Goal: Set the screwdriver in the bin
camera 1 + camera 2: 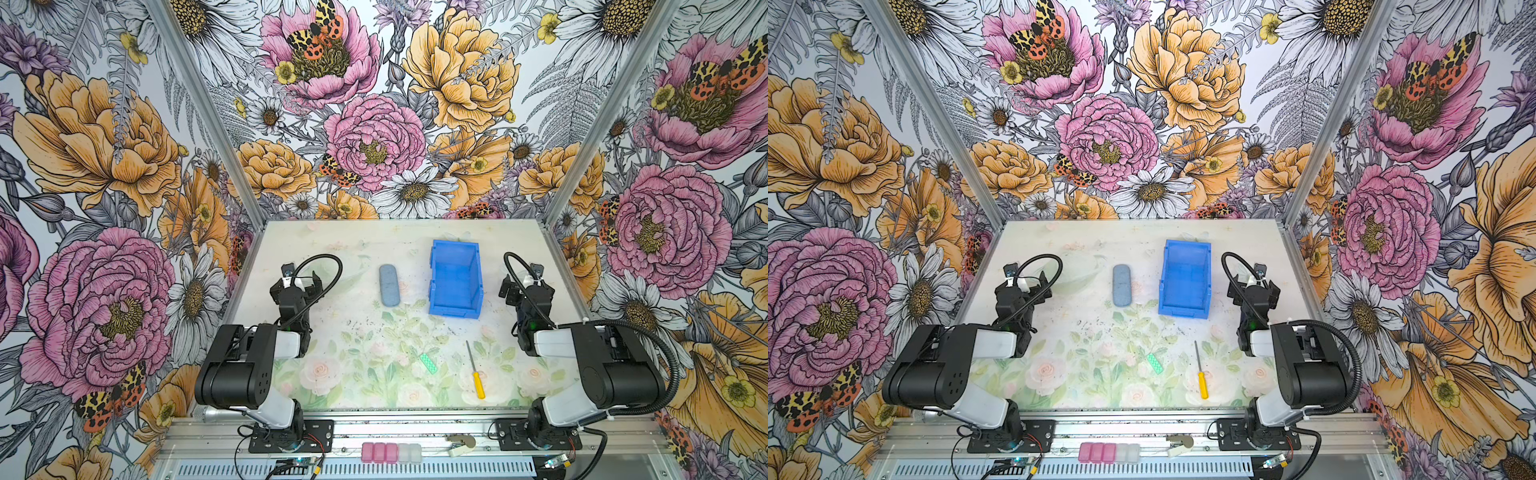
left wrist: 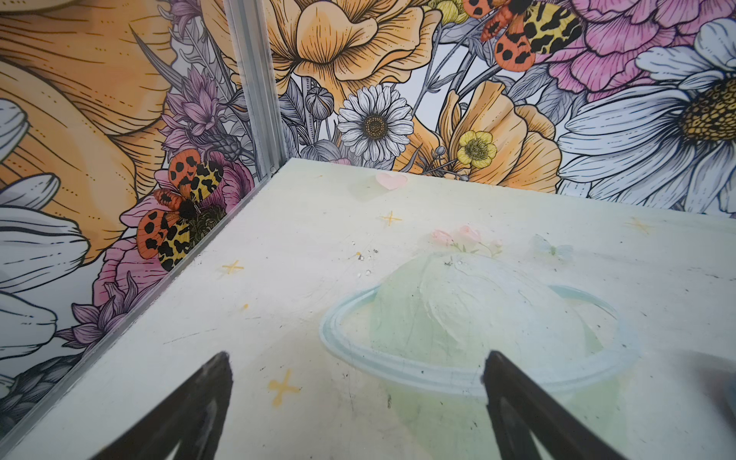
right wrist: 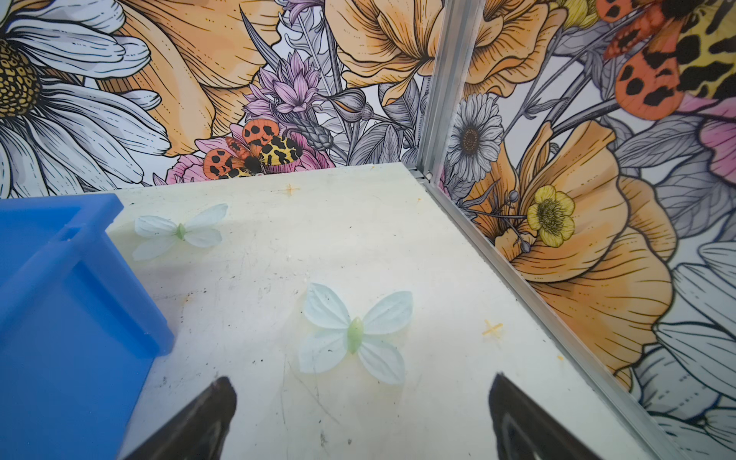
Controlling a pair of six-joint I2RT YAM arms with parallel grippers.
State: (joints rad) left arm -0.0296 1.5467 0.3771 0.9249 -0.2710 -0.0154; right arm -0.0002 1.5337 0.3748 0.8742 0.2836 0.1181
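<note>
The screwdriver [image 1: 475, 370] [image 1: 1200, 371], yellow handle and thin metal shaft, lies flat near the table's front right, handle toward the front edge. The blue bin [image 1: 456, 278] [image 1: 1185, 277] stands open-topped behind it, right of centre; its side wall [image 3: 67, 302] also shows in the right wrist view. My right gripper [image 1: 524, 279] [image 1: 1253, 283] [image 3: 360, 392] is open and empty, just right of the bin and well behind the screwdriver. My left gripper [image 1: 296, 279] [image 1: 1022, 282] [image 2: 356, 368] is open and empty at the table's left, over bare surface.
A grey-blue oblong case [image 1: 389, 285] [image 1: 1122, 285] lies left of the bin. A small green perforated strip [image 1: 428, 363] [image 1: 1154, 363] lies left of the screwdriver. Flowered walls with metal posts [image 3: 442, 87] close in the table on three sides.
</note>
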